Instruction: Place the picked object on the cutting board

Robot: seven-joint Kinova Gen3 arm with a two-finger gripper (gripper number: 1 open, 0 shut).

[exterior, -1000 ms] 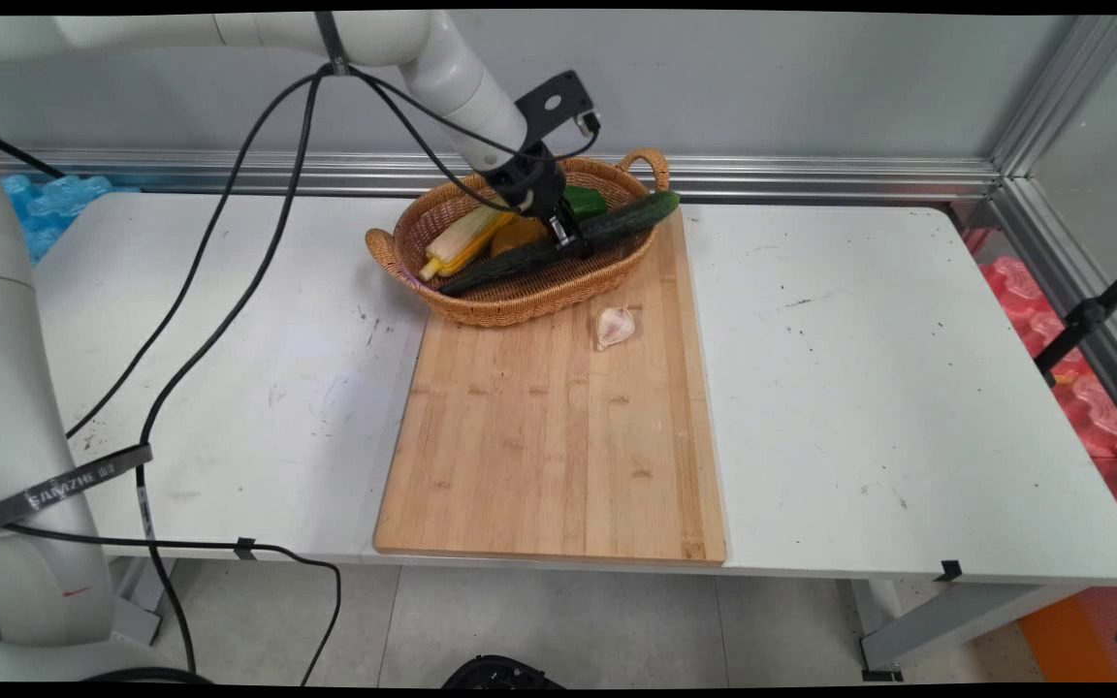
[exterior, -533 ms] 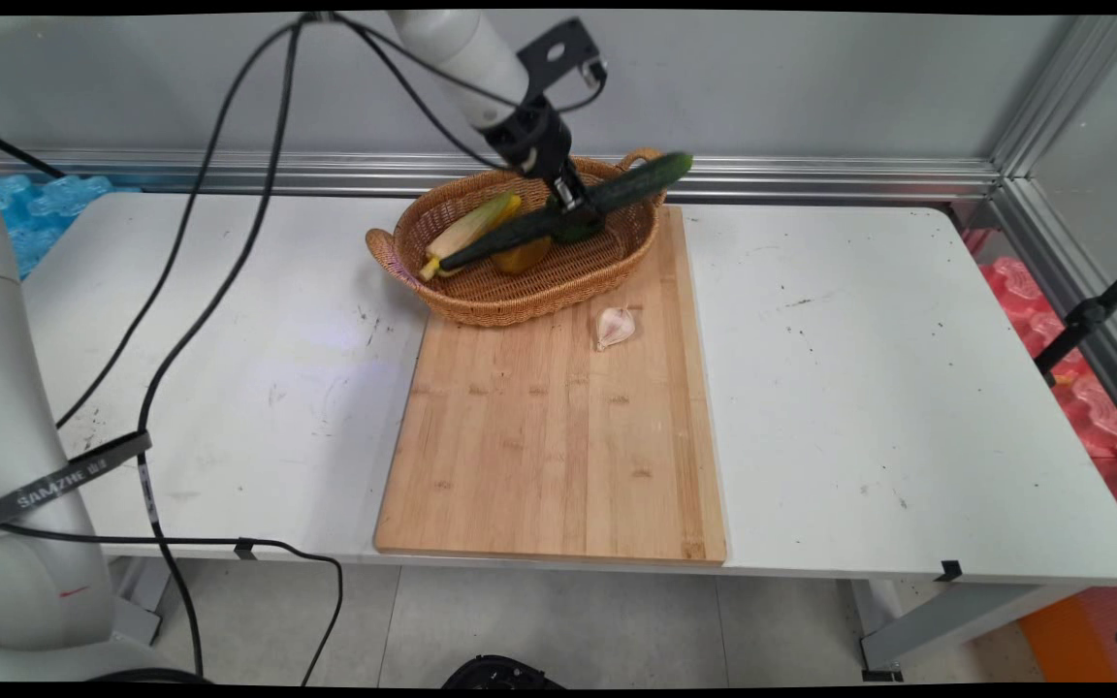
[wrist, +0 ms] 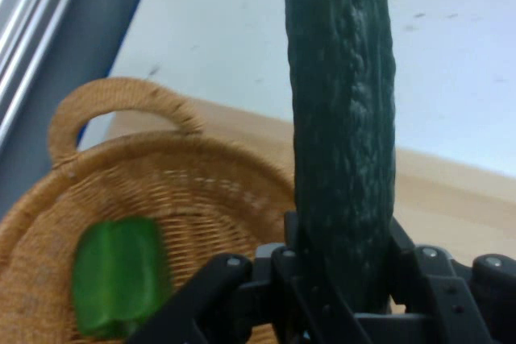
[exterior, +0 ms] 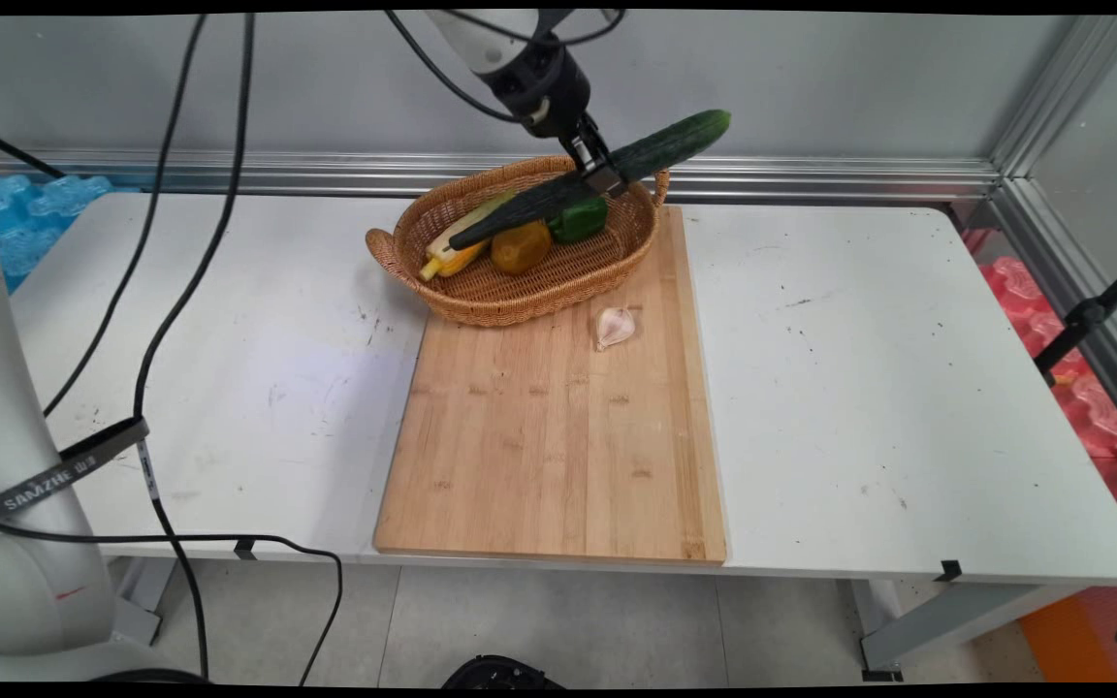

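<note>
Clamped around the middle of a long dark cucumber [exterior: 597, 178], the hand [exterior: 603, 174] holds it tilted in the air above a wicker basket [exterior: 520, 291]. Inside the basket lie a corn cob [exterior: 457, 247], a brownish fruit [exterior: 520, 247] and a green pepper [wrist: 117, 275]. A garlic bulb [exterior: 614, 326] sits on the cutting board [exterior: 558, 436] on the tabletop [exterior: 859, 388].

cucumber [exterior: 607, 173] | dk green, long; tilted; gripped mid-air above basket [exterior: 442, 291]

A robotics lab, by the look of it: a white arm [exterior: 6, 407] with trailing black cables [exterior: 171, 252] works at a scuffed white table [exterior: 869, 388] fenced by aluminium framing [exterior: 1043, 107], a plain grey wall [exterior: 859, 78] behind, grey tiles [exterior: 1092, 407] on the floor under the table.
</note>
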